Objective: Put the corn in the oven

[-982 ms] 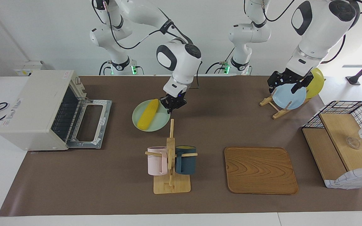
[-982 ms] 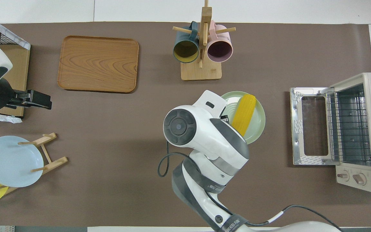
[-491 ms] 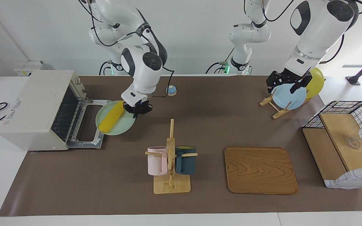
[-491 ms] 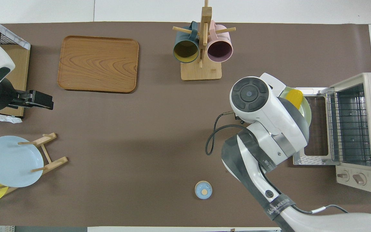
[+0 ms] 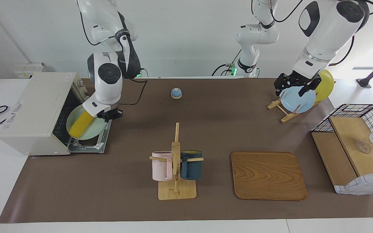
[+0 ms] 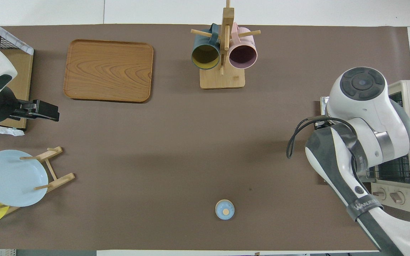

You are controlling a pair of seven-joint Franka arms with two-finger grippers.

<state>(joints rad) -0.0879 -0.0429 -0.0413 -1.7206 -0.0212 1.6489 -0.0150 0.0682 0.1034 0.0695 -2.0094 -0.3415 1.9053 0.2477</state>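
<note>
Facing view: the oven (image 5: 34, 111) sits at the right arm's end of the table, its door (image 5: 91, 137) dropped flat in front of it. The right gripper (image 5: 108, 114) hangs over that door, clenched on the rim of a pale green plate (image 5: 91, 132) that it holds at the oven's mouth. The corn (image 5: 80, 126) lies on this plate, one end reaching into the opening. The left gripper (image 5: 295, 86) waits beside the blue plate (image 5: 298, 100) in the wooden rack, its jaws released and holding nothing. Mid-table stands a mug stand (image 5: 176, 174) with a wooden tray (image 5: 267, 176) beside it. A small blue knob (image 5: 176, 93) rests near the robots.
</note>
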